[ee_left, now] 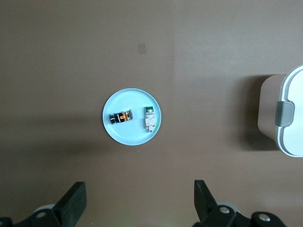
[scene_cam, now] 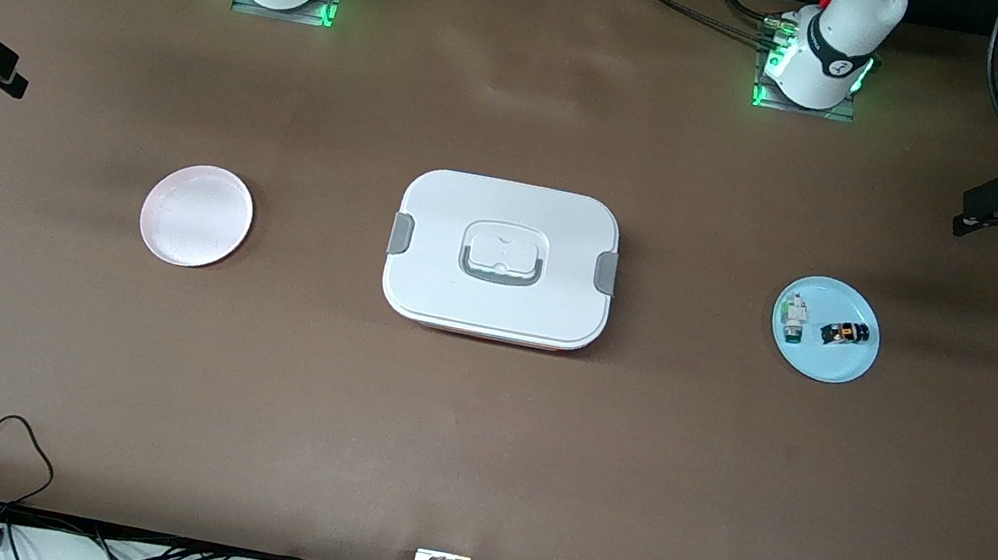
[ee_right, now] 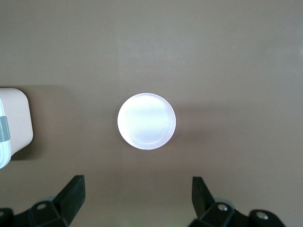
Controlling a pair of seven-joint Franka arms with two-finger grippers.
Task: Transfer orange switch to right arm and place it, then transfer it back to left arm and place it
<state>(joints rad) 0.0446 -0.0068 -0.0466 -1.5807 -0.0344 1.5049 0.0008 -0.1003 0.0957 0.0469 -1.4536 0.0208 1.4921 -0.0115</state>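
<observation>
The orange switch [scene_cam: 845, 333] is a tiny black block with orange marks. It lies on a light blue plate [scene_cam: 824, 370] toward the left arm's end of the table, and it also shows in the left wrist view [ee_left: 121, 117]. The white box [scene_cam: 503, 255] stands lidded at the table's middle. My left gripper [scene_cam: 971, 215] hangs open and empty high over the table beside the blue plate, its fingers [ee_left: 201, 191] wide apart. My right gripper [scene_cam: 11, 77] hangs open and empty high over the right arm's end, its fingers [ee_right: 73, 189] wide apart.
A tiny white-and-green component [scene_cam: 794, 317] lies beside the switch on the blue plate [ee_left: 128, 135]. An empty pale pink plate [scene_cam: 196, 214] sits toward the right arm's end and also shows in the right wrist view [ee_right: 147, 121]. Cables run along the table's front edge.
</observation>
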